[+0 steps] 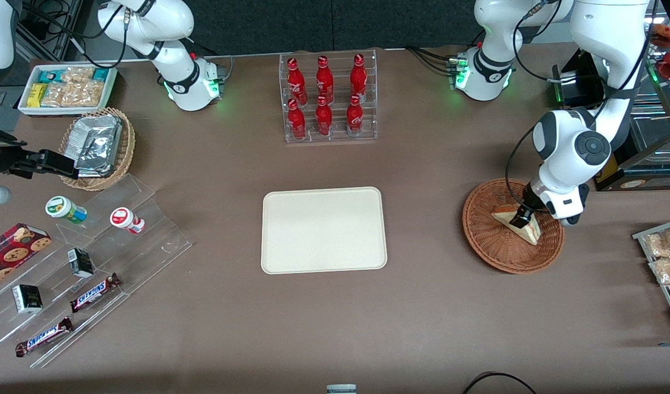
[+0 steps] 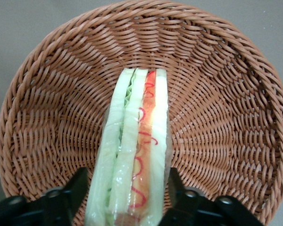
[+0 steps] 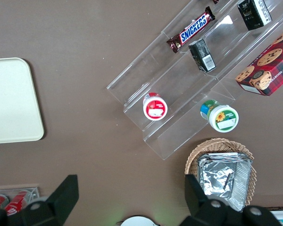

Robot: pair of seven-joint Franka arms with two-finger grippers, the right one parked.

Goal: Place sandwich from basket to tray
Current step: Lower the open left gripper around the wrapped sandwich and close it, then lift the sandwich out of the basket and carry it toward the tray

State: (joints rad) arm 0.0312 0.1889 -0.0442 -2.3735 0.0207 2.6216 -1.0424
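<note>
The sandwich [image 2: 134, 155] lies in the basket [image 2: 217, 94], a pale wedge with green and red-orange filling along its cut edge, its point toward the basket's wall. The pincer [image 2: 127, 190] is down inside the basket with one finger on each bread face of the sandwich, grasping it; in the front view the pincer [image 1: 519, 220] sits on the wedge [image 1: 523, 225], which is just above or on the weave, I cannot tell which. The basket [image 1: 493, 246] stands on the brown bench [image 1: 422, 328], toward the working arm's end from the tray [image 1: 324, 230] and well apart from it. The tray lies flat, with nothing on it, nearer to the front camera than a clear rack of red bottles [image 1: 326, 98].
</note>
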